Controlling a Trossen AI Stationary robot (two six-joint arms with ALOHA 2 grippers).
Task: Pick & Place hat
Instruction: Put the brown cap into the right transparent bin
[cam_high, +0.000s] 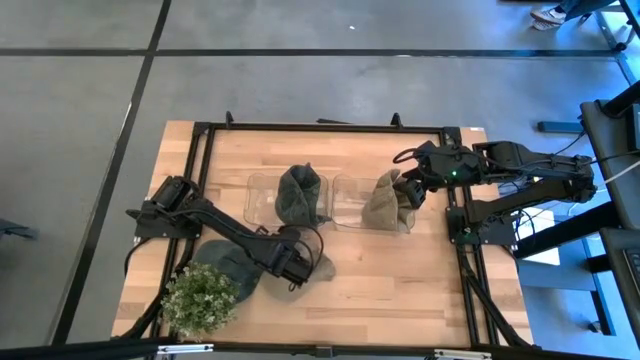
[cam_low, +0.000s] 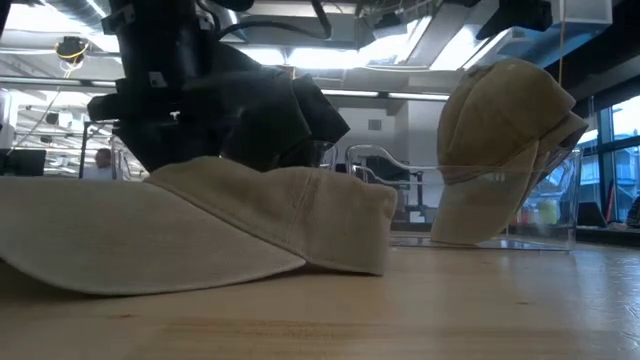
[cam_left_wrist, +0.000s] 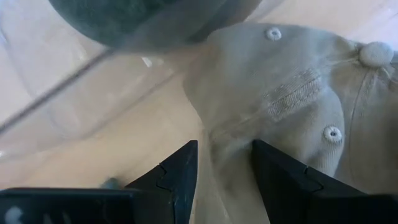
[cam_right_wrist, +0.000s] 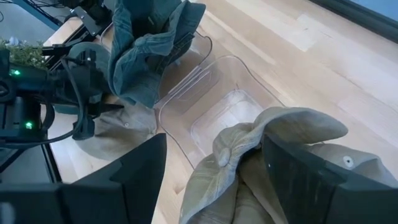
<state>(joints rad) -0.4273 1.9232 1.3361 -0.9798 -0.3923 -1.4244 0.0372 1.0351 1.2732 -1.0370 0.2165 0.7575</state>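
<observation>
From above, the left gripper (cam_high: 297, 262) sits on a beige hat (cam_high: 305, 268) beside a plant (cam_high: 200, 297); the right gripper (cam_high: 407, 187) is open above a tan hat (cam_high: 385, 203) in a bin (cam_high: 345, 205). At table level, the beige hat (cam_low: 190, 230) lies flat. Left wrist: fingers (cam_left_wrist: 180, 177) spread over its crown. Right wrist: fingers (cam_right_wrist: 298, 168) are open over the tan hat (cam_right_wrist: 261, 162).

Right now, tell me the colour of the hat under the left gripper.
Pale beige or khaki; the hat under the left gripper shows best in the left wrist view.
</observation>
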